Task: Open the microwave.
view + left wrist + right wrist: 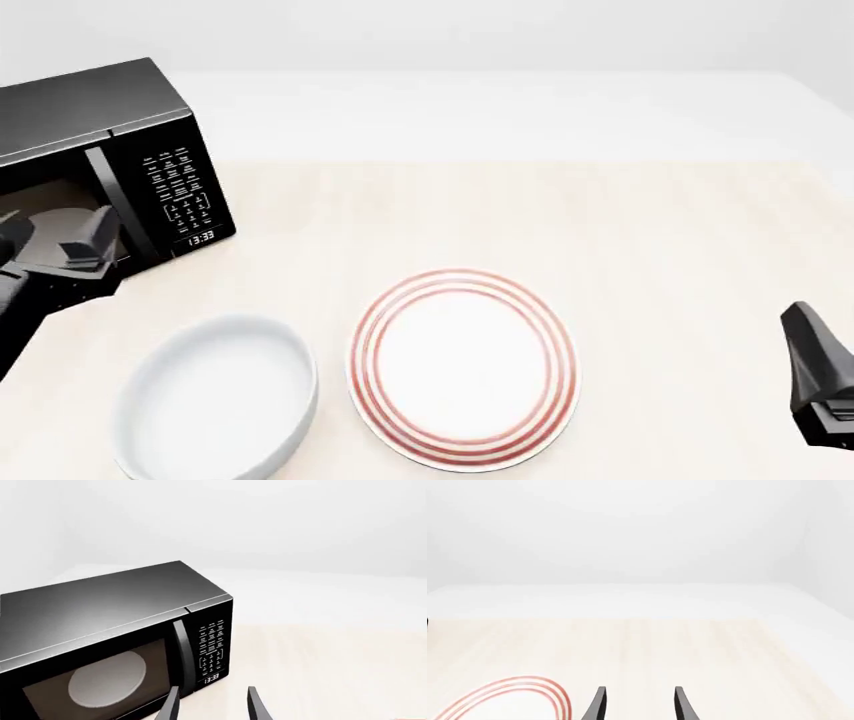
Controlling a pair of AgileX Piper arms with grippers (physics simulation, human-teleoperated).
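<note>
The black microwave (94, 120) stands at the table's far left, its windowed door flush with the body. In the left wrist view the microwave (113, 605) fills the left half, with a pale turntable (107, 677) behind the glass, a vertical door handle (181, 647), and a keypad (212, 647) reading 13:33. My left gripper (213, 692) is open, a short way in front of the handle and keypad and touching nothing. From the front, the left gripper (54, 235) hangs before the door. My right gripper (639, 692) is open and empty, low at the right edge (817, 345).
A white bowl (214, 400) sits near the front left, just below the left arm. A white plate with red rings (463, 365) lies at front centre; its rim (514, 695) shows beside the right fingers. The pale wooden table (601, 230) stretches behind them.
</note>
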